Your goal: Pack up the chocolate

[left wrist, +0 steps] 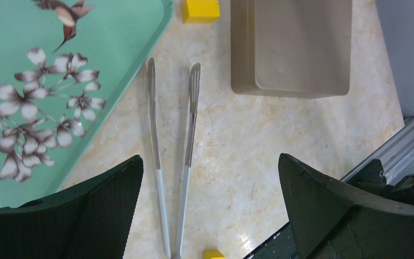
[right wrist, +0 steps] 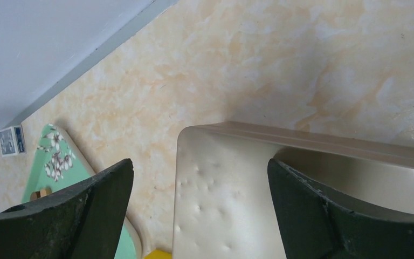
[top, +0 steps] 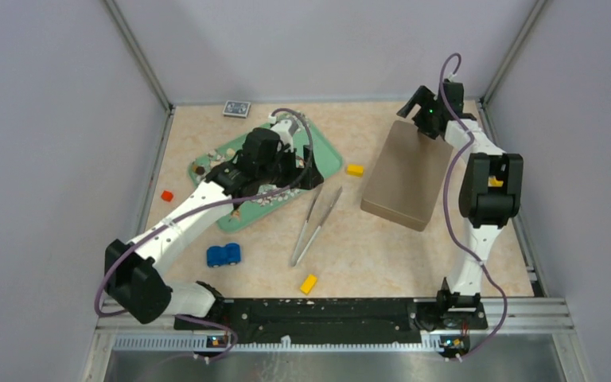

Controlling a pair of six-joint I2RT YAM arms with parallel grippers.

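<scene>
From the camera above, my left gripper [top: 286,163] hangs over the green tray [top: 326,159], which sits left of centre on the table [top: 366,255]. Small brown and pale pieces, which I take for the chocolate [top: 200,169], lie along the tray's nine o'clock edge, with more half hidden under my arm. The tan box [top: 406,175] lies at about two o'clock from the table's middle, and my right gripper [top: 428,119] hovers at its far end. Tongs [top: 316,224] lie between tray and box. A yellow block [top: 355,169] sits just beside the box, another yellow block [top: 309,283] nearer my bases, with a blue toy car [top: 223,255] and a red block [top: 167,195] off to the left.

From my left wrist, my fingers [left wrist: 86,210] are spread wide with nothing between them. The tongs run up the gap, the tray's flowered corner is at ten o'clock and the box at one o'clock. The part of the box shown here holds nothing.

From my right wrist, my fingers [right wrist: 81,210] are likewise spread and gripping nothing, poised over the box's corner. Its dimpled floor looks bare as far as this view reaches.

My judgement: the chocolate lies on the tray, I see none in the box, and neither hand carries any, so the packing seems largely left to do.
</scene>
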